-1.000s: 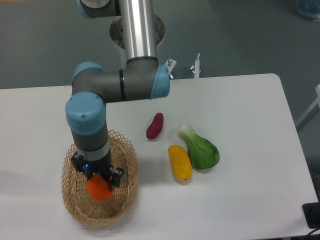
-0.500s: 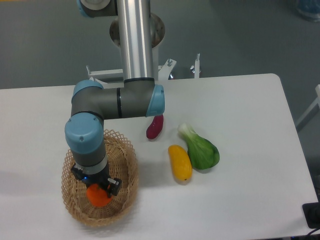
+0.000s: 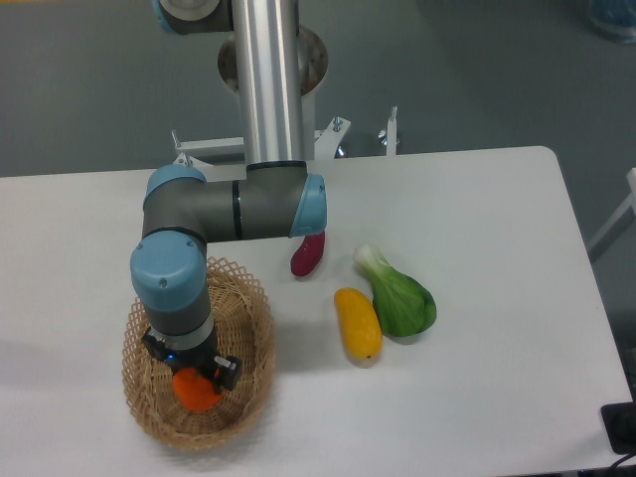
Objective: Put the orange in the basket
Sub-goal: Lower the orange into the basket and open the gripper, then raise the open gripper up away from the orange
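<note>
Wicker basket sits at the front left of the white bench, and the gripper reaches straight down into it from above. The orange is inside the basket, low against the woven floor near the middle, with the gripper's dark fingers on either side of its upper half. The fingers are opening around the fruit, letting it go, though the wrist hides most of the contact and only the lower part of the orange shows beneath the black gripper body. A small blue light glows on the gripper's left face.

The arm folds over the basket: a silver upright tube comes down from the top of the view, meets a grey elbow section with pale blue caps lying roughly level, and a second blue-capped joint turns downward to the wrist. This joint covers much of the basket's back rim.

To the right of the basket, well apart from it, lie three other things on the bench. A dark red, elongated vegetable lies tilted just below the elbow's blue cap. Nearer the front, a yellow-orange oblong vegetable lies lengthwise, and just beside it on its right, touching or nearly so, lies a green leafy vegetable with a pale stalk end pointing back and left.
</note>
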Robot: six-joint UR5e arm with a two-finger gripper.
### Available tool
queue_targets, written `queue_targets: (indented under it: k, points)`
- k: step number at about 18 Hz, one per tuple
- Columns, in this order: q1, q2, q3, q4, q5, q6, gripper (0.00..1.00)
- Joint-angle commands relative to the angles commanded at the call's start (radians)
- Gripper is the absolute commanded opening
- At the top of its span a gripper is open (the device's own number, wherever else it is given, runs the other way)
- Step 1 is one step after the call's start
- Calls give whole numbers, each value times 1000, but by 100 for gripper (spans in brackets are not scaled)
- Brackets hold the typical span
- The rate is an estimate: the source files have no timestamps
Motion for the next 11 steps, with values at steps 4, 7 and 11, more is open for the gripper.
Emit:
queue_targets:
  k: [4,7,11]
  points:
    - [0,2,2,0,2,2,92]
    - [0,5,3,0,0,0,100]
    - [2,15,20,0,0,8,100]
